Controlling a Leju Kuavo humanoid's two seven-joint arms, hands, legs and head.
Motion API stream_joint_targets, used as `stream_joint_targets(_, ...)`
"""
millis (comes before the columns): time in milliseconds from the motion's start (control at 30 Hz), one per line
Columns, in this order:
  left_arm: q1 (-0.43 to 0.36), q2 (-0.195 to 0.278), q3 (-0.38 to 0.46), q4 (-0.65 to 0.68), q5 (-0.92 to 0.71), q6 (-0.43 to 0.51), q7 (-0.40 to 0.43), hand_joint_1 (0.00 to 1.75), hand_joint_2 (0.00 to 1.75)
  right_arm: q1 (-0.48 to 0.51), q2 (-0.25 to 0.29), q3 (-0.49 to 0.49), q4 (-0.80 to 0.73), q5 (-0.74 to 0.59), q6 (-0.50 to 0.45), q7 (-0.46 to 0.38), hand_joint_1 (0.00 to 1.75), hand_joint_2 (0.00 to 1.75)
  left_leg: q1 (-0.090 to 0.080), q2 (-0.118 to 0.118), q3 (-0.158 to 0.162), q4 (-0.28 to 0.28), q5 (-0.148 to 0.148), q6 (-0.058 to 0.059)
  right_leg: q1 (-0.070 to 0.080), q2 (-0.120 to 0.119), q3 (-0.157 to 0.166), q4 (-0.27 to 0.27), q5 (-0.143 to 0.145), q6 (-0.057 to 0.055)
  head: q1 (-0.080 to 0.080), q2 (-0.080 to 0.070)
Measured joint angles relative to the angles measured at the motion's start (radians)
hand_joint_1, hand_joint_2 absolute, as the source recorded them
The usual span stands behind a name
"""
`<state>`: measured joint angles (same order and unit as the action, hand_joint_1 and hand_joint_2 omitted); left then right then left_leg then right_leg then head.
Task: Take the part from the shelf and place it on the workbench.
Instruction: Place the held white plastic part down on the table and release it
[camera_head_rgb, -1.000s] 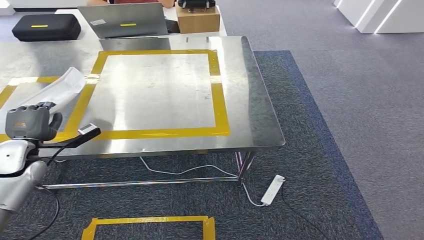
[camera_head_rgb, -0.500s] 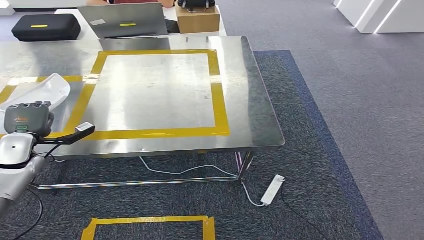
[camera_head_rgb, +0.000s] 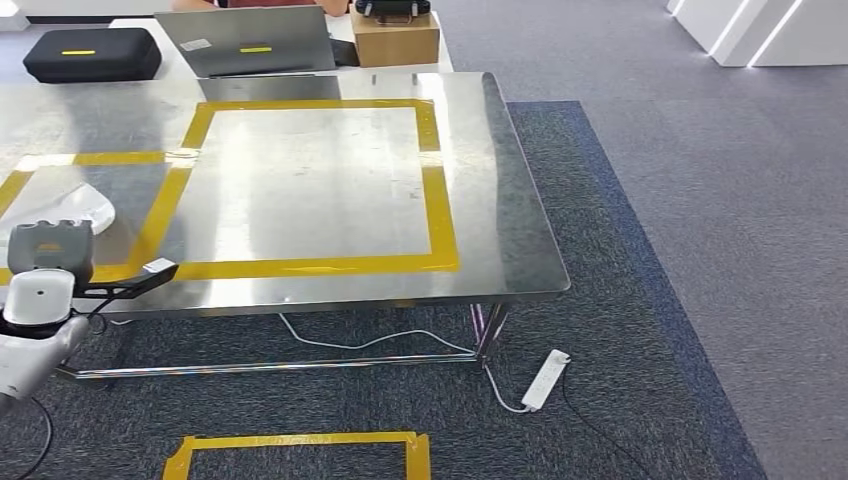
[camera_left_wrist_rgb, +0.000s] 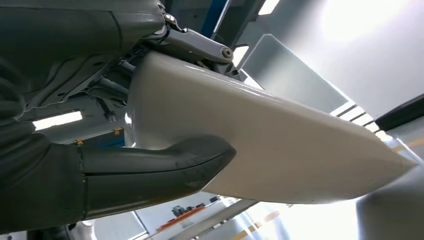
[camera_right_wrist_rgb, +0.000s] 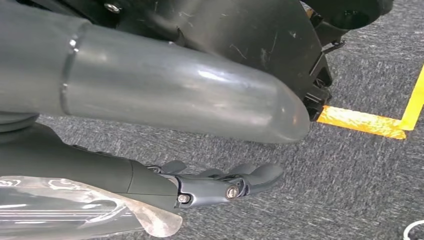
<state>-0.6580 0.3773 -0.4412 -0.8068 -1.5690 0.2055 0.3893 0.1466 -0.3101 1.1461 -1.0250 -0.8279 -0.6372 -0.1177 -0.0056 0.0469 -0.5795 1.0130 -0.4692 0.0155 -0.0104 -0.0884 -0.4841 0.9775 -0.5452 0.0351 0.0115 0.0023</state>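
Placing step: left hand (camera_left_wrist_rgb: 100, 150) grips the white part (camera_left_wrist_rgb: 260, 145) low over the steel desk (camera_head_rgb: 300, 200); next, release; right hand (camera_right_wrist_rgb: 220, 187) hangs slack, holding nothing.

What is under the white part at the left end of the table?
The white part hangs low over the steel table, above the yellow tape, gripped by the left robot hand. That hand covers its near end; contact with the table cannot be told.
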Motion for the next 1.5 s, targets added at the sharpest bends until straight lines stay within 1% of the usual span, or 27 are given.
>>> stream_joint_targets(67, -0.003, 0.001, -0.009, 0.002, 0.000, -0.017, 0.006, 0.00, 1.75, -0.002, 0.000, 0.006, 0.000, -0.007, -0.005, -0.001, 0.00, 0.00, 0.000, 0.000, 0.000, 0.000, 0.000, 0.000, 0.000, 0.000, 0.000, 0.000, 0.000, 0.000, 0.000, 0.000)
stream_joint_targets(200, -0.008, -0.002, -0.012, 0.006, 0.000, -0.023, -0.001, 0.00, 0.00, -0.008, 0.000, 0.023, -0.002, -0.029, -0.021, -0.010, 0.00, 0.00, 0.000, 0.000, 0.000, 0.000, 0.000, 0.000, 0.000, 0.000, 0.000, 0.000, 0.000, 0.000, 0.000, 0.000)
stream_joint_targets(400, -0.009, -0.021, 0.023, 0.004, 0.006, -0.005, -0.048, 0.00, 0.00, -0.017, 0.000, 0.050, -0.010, -0.050, -0.041, -0.014, 0.00, 0.00, 0.000, 0.000, 0.000, 0.000, 0.000, 0.000, 0.000, 0.000, 0.000, 0.000, 0.000, 0.000, 0.000, 0.000)
stream_joint_targets(533, -0.010, -0.036, 0.054, -0.013, 0.018, 0.023, -0.090, 0.00, 0.00, -0.026, -0.001, 0.066, -0.010, -0.059, -0.050, -0.020, 0.00, 0.00, 0.000, 0.000, 0.000, 0.000, 0.000, 0.000, 0.000, 0.000, 0.000, 0.000, 0.000, 0.000, 0.000, 0.000)
stream_joint_targets(700, -0.009, -0.049, 0.081, -0.064, 0.051, 0.069, -0.137, 0.00, 0.00, -0.033, -0.003, 0.081, -0.010, -0.069, -0.058, -0.028, 0.00, 0.00, 0.000, 0.000, 0.000, 0.000, 0.000, 0.000, 0.000, 0.000, 0.000, 0.000, 0.000, 0.000, 0.000, 0.000)
stream_joint_targets(900, 0.012, -0.059, 0.109, -0.151, 0.108, 0.121, -0.197, 0.00, 0.00, -0.038, -0.008, 0.096, -0.010, -0.073, -0.060, -0.033, 0.00, 0.00, 0.000, 0.000, 0.000, 0.000, 0.000, 0.000, 0.000, 0.000, 0.000, 0.000, 0.000, 0.000, 0.000, 0.000)
stream_joint_targets(1000, 0.039, -0.061, 0.117, -0.217, 0.137, 0.145, -0.232, 0.00, 0.00, -0.039, -0.011, 0.103, -0.015, -0.075, -0.060, -0.035, 0.00, 0.00, -0.001, 0.000, 0.000, 0.001, 0.000, 0.000, -0.001, 0.000, 0.000, 0.000, 0.001, 0.001, 0.000, 0.000)
stream_joint_targets(1100, 0.084, -0.064, 0.117, -0.305, 0.157, 0.166, -0.261, 0.00, 0.00, -0.039, -0.013, 0.105, -0.018, -0.073, -0.060, -0.036, 0.00, 0.00, -0.002, 0.000, 0.000, 0.001, -0.001, 0.001, -0.002, 0.000, 0.000, -0.001, 0.001, 0.001, 0.000, 0.000)
stream_joint_targets(1267, 0.139, -0.066, 0.117, -0.406, 0.168, 0.171, -0.270, 0.00, 0.00, -0.039, -0.013, 0.105, -0.021, -0.068, -0.060, -0.033, 0.00, 0.00, -0.006, 0.000, 0.000, 0.003, -0.003, 0.004, -0.005, -0.001, 0.000, -0.001, 0.001, 0.003, 0.000, 0.000)
stream_joint_targets(1367, 0.165, -0.062, 0.119, -0.448, 0.192, 0.173, -0.294, 0.00, 0.00, -0.039, -0.013, 0.105, -0.024, -0.059, -0.060, -0.023, 0.00, 0.00, -0.011, 0.000, -0.001, 0.004, -0.005, 0.008, -0.009, -0.002, 0.002, -0.002, 0.002, 0.008, 0.000, 0.000)
stream_joint_targets(1433, 0.201, -0.057, 0.121, -0.492, 0.218, 0.175, -0.312, 0.00, 0.00, -0.038, -0.014, 0.104, -0.028, -0.048, -0.060, -0.009, 0.00, 0.00, -0.011, -0.001, 0.000, 0.001, -0.002, 0.015, -0.010, -0.002, 0.003, -0.002, 0.002, 0.016, -0.001, 0.000)
stream_joint_targets(1467, 0.223, -0.055, 0.122, -0.519, 0.234, 0.175, -0.320, 0.00, 0.00, -0.037, -0.015, 0.104, -0.031, -0.042, -0.060, -0.001, 0.00, 0.00, -0.008, -0.002, 0.001, -0.003, 0.002, 0.020, -0.011, 0.009, 0.000, 0.003, -0.005, 0.018, 0.000, 0.000)
stream_joint_targets(1500, 0.247, -0.054, 0.123, -0.548, 0.250, 0.175, -0.327, 0.00, 0.00, -0.036, -0.016, 0.104, -0.034, -0.037, -0.060, 0.006, 0.00, 0.00, -0.005, -0.003, 0.002, -0.008, 0.006, 0.025, -0.012, 0.027, -0.010, 0.025, -0.023, 0.021, 0.001, 0.000)
